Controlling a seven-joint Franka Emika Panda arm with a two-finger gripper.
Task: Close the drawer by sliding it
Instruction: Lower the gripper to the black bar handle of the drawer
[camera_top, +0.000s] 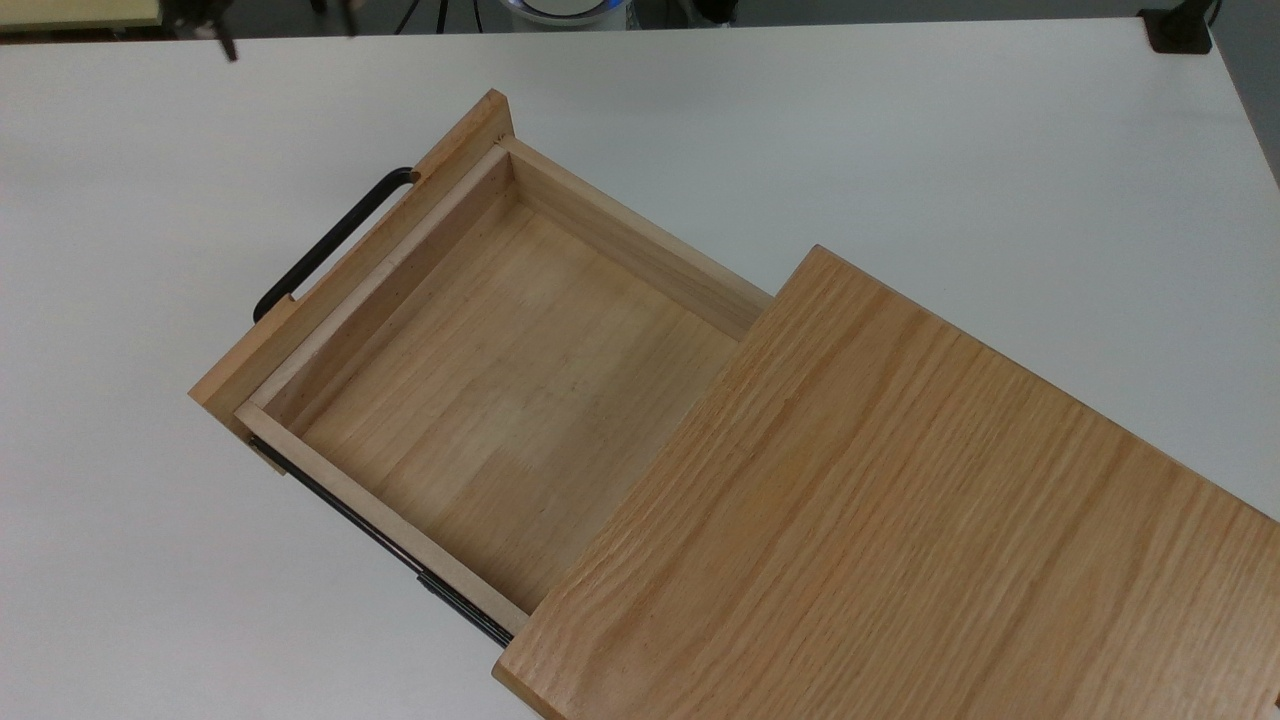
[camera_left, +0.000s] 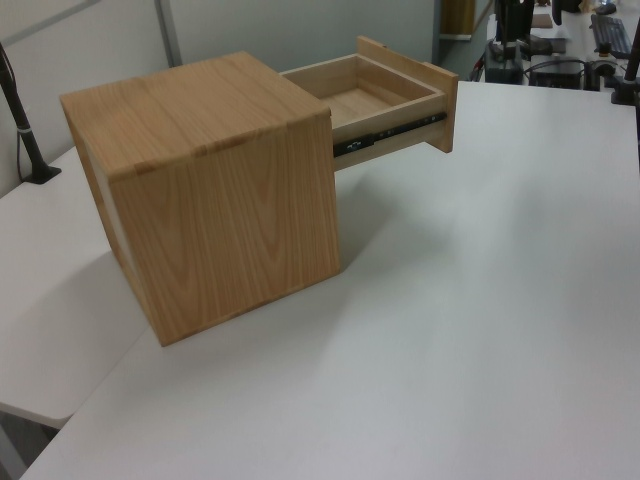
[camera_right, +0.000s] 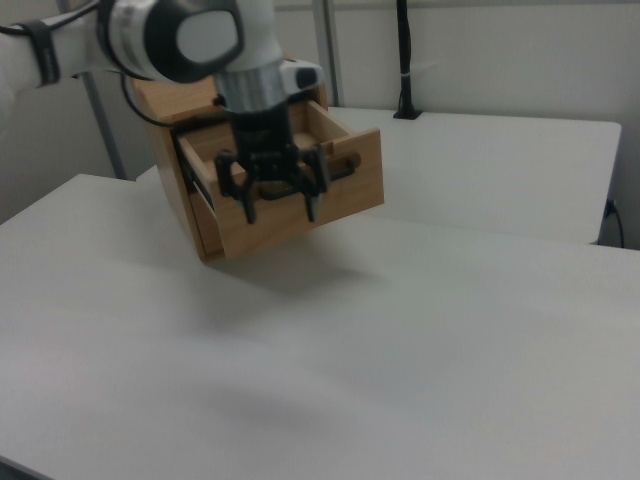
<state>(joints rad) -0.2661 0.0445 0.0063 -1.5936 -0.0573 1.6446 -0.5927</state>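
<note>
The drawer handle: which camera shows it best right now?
The top view: the black drawer handle shows along its whole bar on the front panel, nothing in front. In the right view the open gripper hangs before the handle, covering much of it. The left view faces the drawer from behind.

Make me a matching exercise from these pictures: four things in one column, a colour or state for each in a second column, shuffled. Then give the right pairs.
Things:
1. drawer
2. handle
3. gripper
4. table

Colour or state:
A. white and flat
B. thin black bar
C. pulled out, nothing inside
D. fingers spread open, pointing down

Pairs: 1-C, 2-B, 3-D, 4-A
</note>
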